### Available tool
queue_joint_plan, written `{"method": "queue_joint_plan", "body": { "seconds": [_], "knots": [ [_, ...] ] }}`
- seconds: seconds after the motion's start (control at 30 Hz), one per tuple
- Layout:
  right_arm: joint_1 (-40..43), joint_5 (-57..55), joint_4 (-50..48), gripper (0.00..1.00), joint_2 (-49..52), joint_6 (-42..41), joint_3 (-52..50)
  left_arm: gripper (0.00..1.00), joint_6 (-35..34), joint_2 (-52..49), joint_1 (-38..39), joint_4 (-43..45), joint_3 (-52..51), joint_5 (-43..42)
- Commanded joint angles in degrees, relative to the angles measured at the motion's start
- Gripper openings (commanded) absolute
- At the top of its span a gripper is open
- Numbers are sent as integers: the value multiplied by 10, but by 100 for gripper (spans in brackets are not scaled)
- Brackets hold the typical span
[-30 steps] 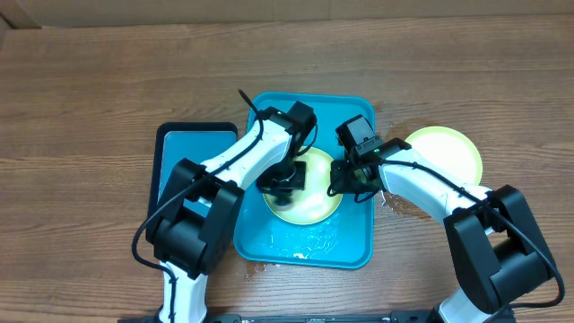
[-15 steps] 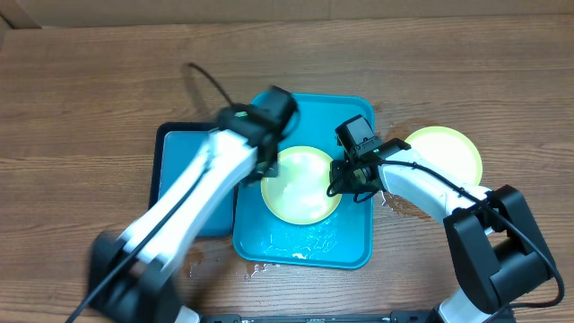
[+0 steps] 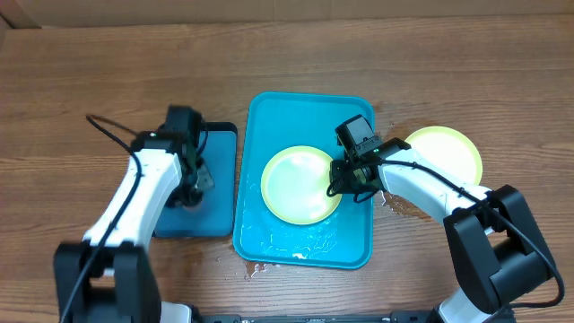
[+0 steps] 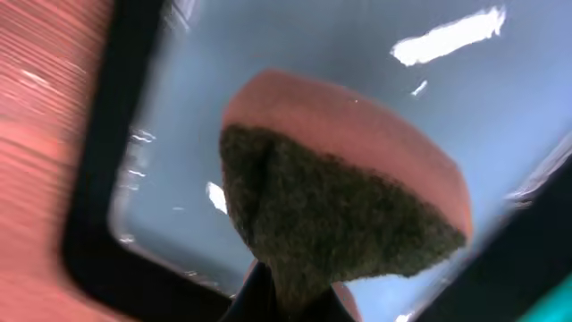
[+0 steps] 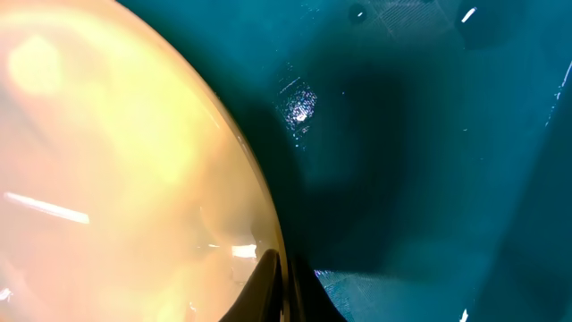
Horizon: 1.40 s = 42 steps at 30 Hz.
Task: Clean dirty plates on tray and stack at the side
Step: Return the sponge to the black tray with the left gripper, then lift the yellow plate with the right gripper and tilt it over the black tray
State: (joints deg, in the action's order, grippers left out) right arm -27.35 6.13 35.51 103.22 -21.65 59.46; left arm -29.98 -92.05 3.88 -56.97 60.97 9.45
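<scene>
A yellow-green plate (image 3: 300, 184) lies in the turquoise tray (image 3: 309, 117). My right gripper (image 3: 344, 178) is shut on this plate's right rim; the right wrist view shows the jaws (image 5: 286, 286) pinching the edge of the plate (image 5: 116, 161) over the tray floor (image 5: 429, 134). A second yellow-green plate (image 3: 446, 154) sits on the table to the right of the tray. The light blue plate is not visible. My left gripper (image 3: 195, 176) is shut on a sponge (image 4: 349, 206), pink with a dark scouring face, and the jaws (image 4: 295, 300) hold it over the small tray.
The smaller dark-rimmed blue tray (image 3: 215, 208) lies left of the turquoise tray, under my left gripper. Water pools at the front of the turquoise tray (image 3: 305, 240). Wet patches mark the table (image 3: 395, 202) by the tray's right edge.
My left arm has swung left with the sponge, from the plate on the turquoise tray to over the small blue tray. The right arm and plate have not moved.
</scene>
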Motion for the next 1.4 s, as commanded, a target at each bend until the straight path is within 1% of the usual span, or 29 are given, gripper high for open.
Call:
{"method": "queue_joint_plan", "body": {
  "seconds": [0.0, 0.03, 0.07, 0.1, 0.17, 0.23, 0.3, 0.37, 0.43, 0.47, 0.53, 0.63, 0.77, 0.87, 0.93, 1.13, 1.37],
  "knots": [
    [2, -30, 4, 4, 11, 5, -6, 15, 22, -23, -11, 20, -10, -68],
    [2, -30, 4, 4, 11, 5, -6, 31, 26, -23, -11, 17, -6, -71],
    [2, -30, 7, 4, 10, 4, -4, 44, 31, -21, -12, 10, 2, -76],
    [2, -30, 17, 4, 9, 4, 1, 52, 32, -18, -13, -1, 11, -76],
    [1, -30, 50, 4, 3, 4, 21, 65, 32, -6, -15, -32, 41, -73],
    [-2, -31, 89, 4, -9, 4, 56, 69, 32, 13, -21, -67, 77, -71],
    [-10, -37, 125, 4, -26, 15, 98, 71, 32, 38, -29, -102, 118, -72],
    [-23, -37, 149, 4, -38, 51, 139, 76, 34, 65, -39, -134, 162, -72],
    [-45, -51, 167, 4, -45, 90, 187, 84, 38, 90, -49, -160, 207, -72],
    [-62, -74, 174, 4, -45, 104, 212, 90, 40, 101, -53, -172, 229, -72],
    [-96, -130, 170, 4, -45, 118, 247, 99, 43, 125, -58, -197, 278, -74],
    [-157, -211, 114, 4, -45, 133, 259, 100, 48, 159, -59, -232, 344, -74],
    [-233, -283, 17, 4, -30, 134, 259, 100, 47, 202, -58, -260, 403, -74],
    [-269, -328, -32, 4, -10, 134, 259, 100, 48, 233, -58, -262, 414, -74],
    [-299, -393, -67, 4, 9, 134, 259, 100, 48, 262, -58, -263, 414, -74],
    [-364, -564, -103, 4, 12, 134, 259, 100, 69, 301, -58, -263, 414, -59],
    [-430, -727, -108, 4, 12, 135, 259, 100, 69, 303, -58, -272, 414, -48]
  ]
}}
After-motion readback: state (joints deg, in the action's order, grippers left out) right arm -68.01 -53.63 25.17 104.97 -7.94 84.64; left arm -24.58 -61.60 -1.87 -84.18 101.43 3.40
